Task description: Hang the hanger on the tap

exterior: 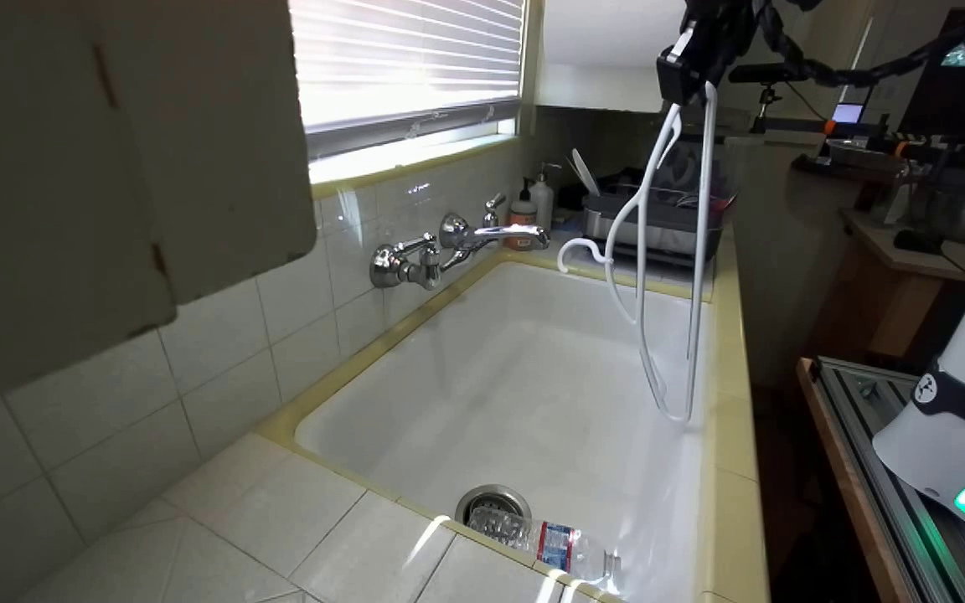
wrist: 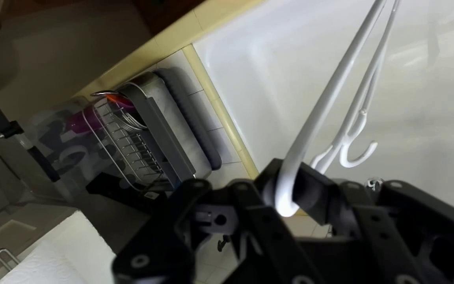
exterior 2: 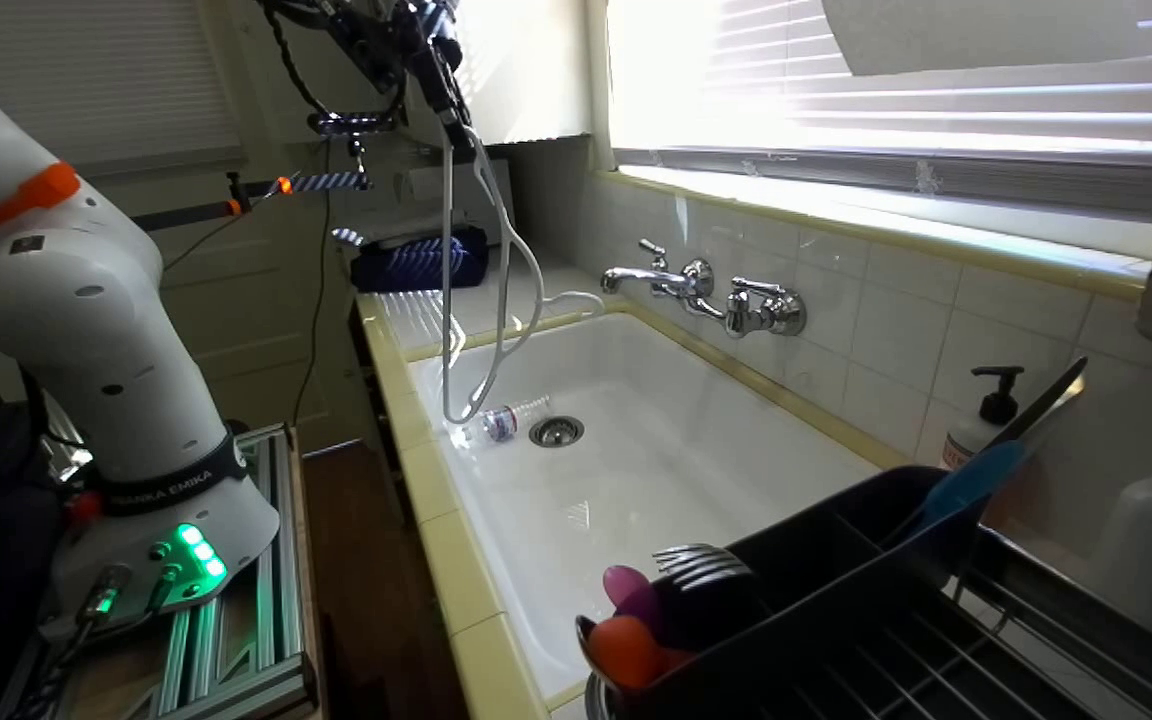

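Tool (wrist: 292, 191) pinching one end of the white hanger (wrist: 331, 88), which hangs over the sink (exterior: 533, 368), hook (exterior: 583, 243) near the tap (exterior: 482, 235), apparently not touching. Risk: gripped at one end only, it could pivot, so the hook knocks or misses the tap. Tile wall (exterior: 298, 297) behind limits reach; sink below leaves free room.

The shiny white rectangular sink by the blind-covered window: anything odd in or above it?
Yes: a clear labelled plastic bottle lies on its side by the round metal drain, like litter. Above, a thin white clothes hanger dangles from the black gripper, its curved hook sideways, not up.
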You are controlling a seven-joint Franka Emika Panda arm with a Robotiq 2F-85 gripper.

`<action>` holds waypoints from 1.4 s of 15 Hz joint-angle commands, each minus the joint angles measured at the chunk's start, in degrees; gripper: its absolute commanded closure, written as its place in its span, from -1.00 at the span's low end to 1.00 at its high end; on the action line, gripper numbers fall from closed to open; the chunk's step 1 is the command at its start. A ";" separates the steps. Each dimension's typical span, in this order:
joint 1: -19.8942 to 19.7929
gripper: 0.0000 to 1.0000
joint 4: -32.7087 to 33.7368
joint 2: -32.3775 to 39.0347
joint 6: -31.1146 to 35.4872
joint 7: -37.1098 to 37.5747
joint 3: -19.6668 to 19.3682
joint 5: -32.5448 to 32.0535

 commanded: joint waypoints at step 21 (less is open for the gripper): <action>0.47 0.95 10.54 4.86 -10.98 3.31 -2.18 -2.84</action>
